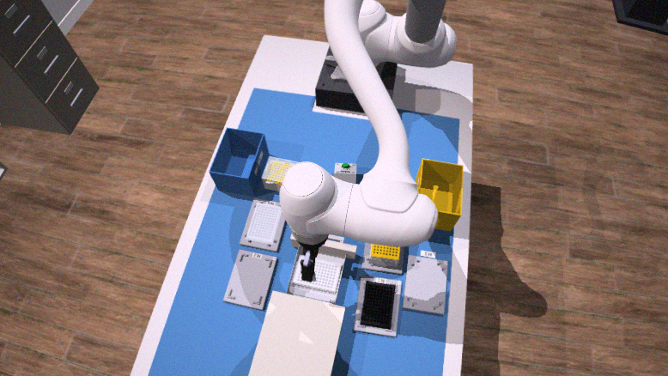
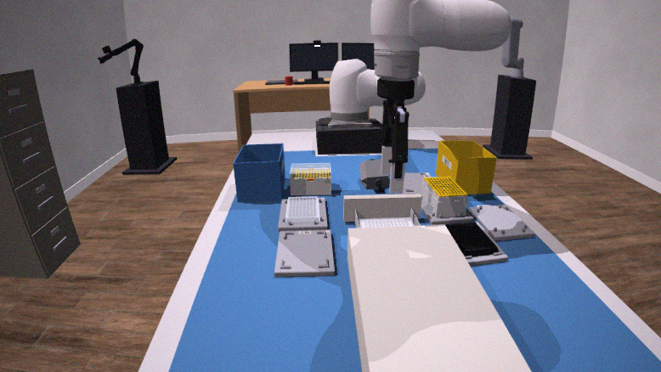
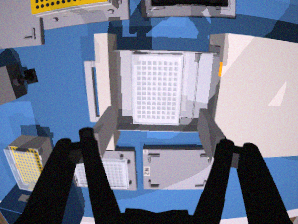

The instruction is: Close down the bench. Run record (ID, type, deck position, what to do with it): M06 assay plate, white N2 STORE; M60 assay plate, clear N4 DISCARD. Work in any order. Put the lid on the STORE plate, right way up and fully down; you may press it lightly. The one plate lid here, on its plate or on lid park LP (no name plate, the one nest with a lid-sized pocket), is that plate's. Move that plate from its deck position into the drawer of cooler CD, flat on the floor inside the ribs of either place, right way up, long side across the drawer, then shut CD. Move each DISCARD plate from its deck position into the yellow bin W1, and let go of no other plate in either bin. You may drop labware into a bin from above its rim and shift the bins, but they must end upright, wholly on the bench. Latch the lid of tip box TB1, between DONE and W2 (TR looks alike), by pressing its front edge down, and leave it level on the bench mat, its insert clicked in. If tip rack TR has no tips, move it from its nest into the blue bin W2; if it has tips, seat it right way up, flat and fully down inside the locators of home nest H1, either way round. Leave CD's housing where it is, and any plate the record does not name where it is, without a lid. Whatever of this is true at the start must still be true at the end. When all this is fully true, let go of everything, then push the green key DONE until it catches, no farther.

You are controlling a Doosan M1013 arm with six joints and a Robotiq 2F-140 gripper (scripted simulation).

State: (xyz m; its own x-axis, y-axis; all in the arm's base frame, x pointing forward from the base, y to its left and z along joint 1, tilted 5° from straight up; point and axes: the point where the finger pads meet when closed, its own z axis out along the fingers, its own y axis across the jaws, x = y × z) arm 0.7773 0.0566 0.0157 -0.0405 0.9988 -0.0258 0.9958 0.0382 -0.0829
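Note:
My gripper (image 1: 306, 272) is open and empty. It hangs pointing down, some way above cooler CD's open drawer (image 2: 381, 207). The white plate (image 3: 157, 88) lies flat in that drawer, long side across it, and also shows in the exterior view (image 2: 386, 222). I cannot tell whether it carries a lid. My gripper's fingers straddle the view below it without touching it. The clear plate (image 1: 264, 224) sits in its nest, and an empty nest (image 1: 251, 278) lies in front of it. Tip box TB1 (image 1: 279, 172) stands beside the blue bin (image 1: 238, 160). Tip rack TR (image 1: 385, 254) sits in its nest.
The cooler housing (image 1: 299, 334) fills the near middle of the bench. A black plate (image 1: 377, 306) sits in a nest right of it, with the empty nest H1 (image 1: 425, 284) beyond. The yellow bin (image 1: 440, 191) stands at the right edge. The green DONE key (image 1: 345, 166) is behind the arm.

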